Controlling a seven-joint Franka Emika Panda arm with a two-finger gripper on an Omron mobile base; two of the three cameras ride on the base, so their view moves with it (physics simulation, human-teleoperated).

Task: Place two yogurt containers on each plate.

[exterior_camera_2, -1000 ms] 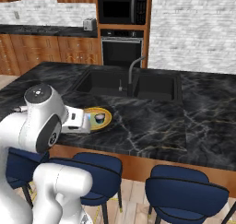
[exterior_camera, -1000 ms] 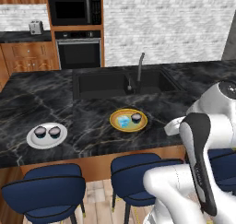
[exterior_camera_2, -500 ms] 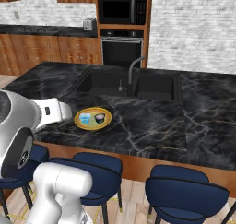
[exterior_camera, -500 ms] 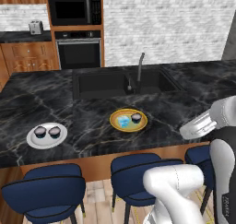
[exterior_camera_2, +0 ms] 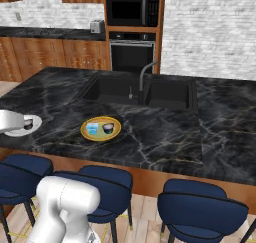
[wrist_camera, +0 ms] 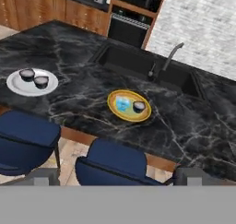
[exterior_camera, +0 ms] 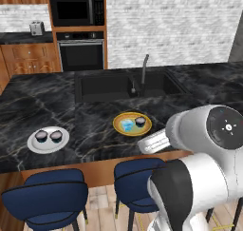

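The white plate (wrist_camera: 17,87) lies at the counter's left and carries two dark-topped yogurt containers (wrist_camera: 26,74) (wrist_camera: 41,81), side by side. On the yellow plate (wrist_camera: 120,114) near the counter's front edge sit a light blue yogurt container (wrist_camera: 122,103) and a dark-topped one (wrist_camera: 138,107). Both plates appear in the left base view, white plate (exterior_camera: 34,145) and yellow plate (exterior_camera: 119,129). My gripper (wrist_camera: 117,176) hangs high and back from the counter, above the stools. It is open, its fingertips (wrist_camera: 46,177) wide apart with nothing between them.
A black sink (exterior_camera: 118,85) with a faucet (exterior_camera: 144,66) sits behind the yellow plate. Blue stools (wrist_camera: 113,161) line the counter's near edge (wrist_camera: 73,134). In the right base view a white part of my arm (exterior_camera_2: 10,122) covers much of the white plate (exterior_camera_2: 35,123).
My arm has swung and drawn back from the counter toward the base, now bulking large in the left base view. The plates and the containers on them have not moved.
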